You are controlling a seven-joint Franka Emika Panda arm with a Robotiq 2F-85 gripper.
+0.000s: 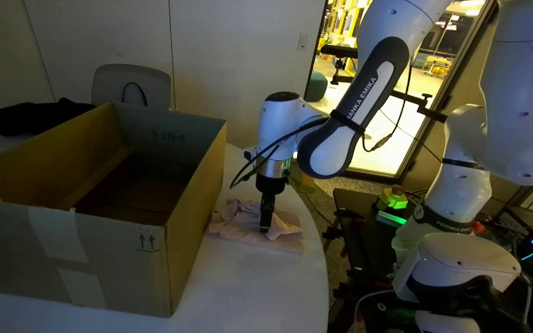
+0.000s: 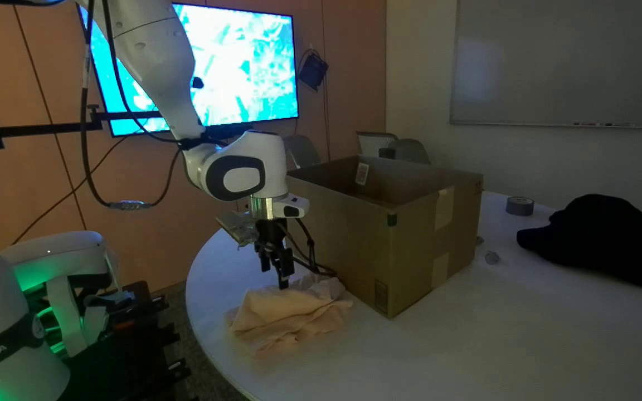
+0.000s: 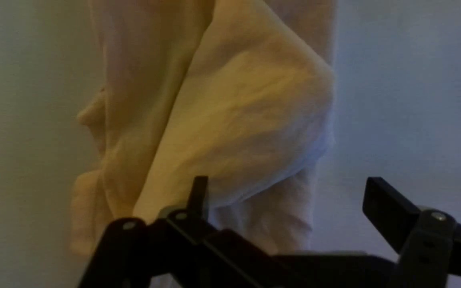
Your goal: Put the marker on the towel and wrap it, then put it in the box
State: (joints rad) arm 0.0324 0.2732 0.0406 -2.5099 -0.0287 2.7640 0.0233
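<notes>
In an exterior view, at the left, the cardboard box (image 1: 118, 249) stands upright on the white table (image 1: 257, 286); its top is open, and the two arrows printed on its near face point upward. Next, to the right, lies the pink towel (image 1: 241, 233), crumpled and in several layers, just beside the box; whether they touch, I cannot tell. Here its long axis goes from the side of the box toward the rounded edge of the table. In the wrist view this axis goes from the top to the bottom, one deep crease leans from the lower left to the upper right, and a flap of the upper layer points to the right.

The gripper (image 3: 286, 180) is directed downward at the towel. It is released: its two fingers (image 3: 198, 196) stand wide apart, and in the space between them are seen the towel's edge and the table. In the wrist view, the finger at the left is over the towel, and the one at the right is over the table. Whether a fingertip presses on the towel, I cannot tell. Farther to the right, the white arm (image 1: 363, 101) carries the gripper at its end.
</notes>
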